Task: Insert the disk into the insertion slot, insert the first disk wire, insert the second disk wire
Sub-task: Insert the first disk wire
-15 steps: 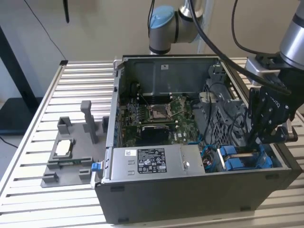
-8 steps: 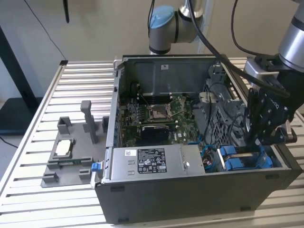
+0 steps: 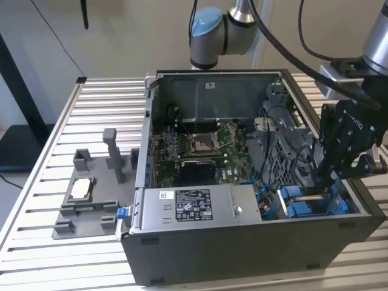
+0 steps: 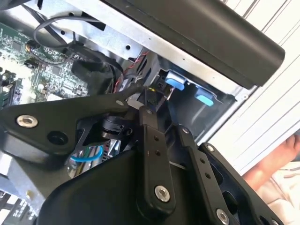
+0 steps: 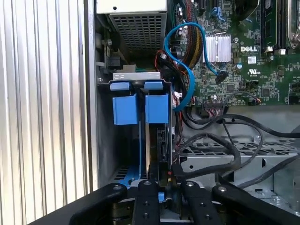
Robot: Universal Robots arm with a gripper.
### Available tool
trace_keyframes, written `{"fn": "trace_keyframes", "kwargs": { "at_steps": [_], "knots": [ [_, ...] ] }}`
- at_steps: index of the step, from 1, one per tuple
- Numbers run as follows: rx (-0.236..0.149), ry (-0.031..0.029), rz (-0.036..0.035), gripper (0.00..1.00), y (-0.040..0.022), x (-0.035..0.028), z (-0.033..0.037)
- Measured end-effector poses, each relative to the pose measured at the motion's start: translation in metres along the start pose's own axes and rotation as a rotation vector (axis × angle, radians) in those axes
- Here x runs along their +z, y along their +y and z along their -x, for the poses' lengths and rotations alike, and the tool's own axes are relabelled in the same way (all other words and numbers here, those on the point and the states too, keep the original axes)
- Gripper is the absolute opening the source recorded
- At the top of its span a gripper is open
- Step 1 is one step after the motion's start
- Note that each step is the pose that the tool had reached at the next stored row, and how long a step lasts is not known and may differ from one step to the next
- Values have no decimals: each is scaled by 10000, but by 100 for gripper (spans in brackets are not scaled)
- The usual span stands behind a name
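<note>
The disk [image 5: 151, 145] sits edge-on inside the insertion slot [image 5: 136, 76], a grey metal cage with blue clips [image 3: 292, 209] at the case's front corner on the exterior view's right. My gripper [image 3: 324, 182] reaches down into the case just behind that cage. Its black fingers [image 4: 148, 129] are shut on a small black wire connector [image 4: 153, 95] with red and yellow leads, held close to the disk's rear edge. In the first wrist view the gripper [image 5: 165, 185] lines up with the disk. A blue disk wire [image 5: 187, 79] loops from the motherboard towards the cage.
The open computer case [image 3: 242, 242] lies on a slatted metal table [image 3: 109, 109]. The silver power-supply box [image 3: 194, 206], green motherboard [image 3: 206, 151] and black cables [image 5: 220, 140] crowd around the cage. A grey fixture [image 3: 91, 194] stands on the exterior view's left. A person's hand [image 4: 276, 159] is beside the case.
</note>
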State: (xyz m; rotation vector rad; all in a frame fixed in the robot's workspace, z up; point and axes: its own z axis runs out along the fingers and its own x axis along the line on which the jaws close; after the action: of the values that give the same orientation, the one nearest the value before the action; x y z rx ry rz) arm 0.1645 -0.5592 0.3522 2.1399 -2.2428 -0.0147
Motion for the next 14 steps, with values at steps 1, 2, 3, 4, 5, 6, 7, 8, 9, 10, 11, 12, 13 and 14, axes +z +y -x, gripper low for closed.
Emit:
{"fn": "trace_keyframes", "kwargs": {
  "at_steps": [1, 2, 3, 4, 5, 6, 7, 8, 9, 10, 11, 12, 13, 14],
  "knots": [
    [0, 0, -1, 26, 2, -46, 0],
    [0, 1, -1, 26, 3, -90, 0],
    [-1, 1, -1, 26, 4, -134, 2],
    [-1, 0, -1, 26, 6, -176, 3],
    [-1, 1, -1, 26, 8, -220, 5],
    [-1, 1, -1, 26, 10, -266, 6],
    [0, 0, 0, 26, 12, -310, 7],
    [0, 1, 0, 26, 14, -358, 8],
    [-1, 2, -1, 26, 15, -398, 9],
    [-1, 0, 0, 26, 16, -428, 13],
    [-1, -1, -5, 26, 17, -446, 21],
    [-1, 12, -9, 26, 17, -449, 37],
    [1, 76, -13, 26, 18, -450, 55],
    [3, 103, -14, 26, 20, -451, 76]
  ]
}}
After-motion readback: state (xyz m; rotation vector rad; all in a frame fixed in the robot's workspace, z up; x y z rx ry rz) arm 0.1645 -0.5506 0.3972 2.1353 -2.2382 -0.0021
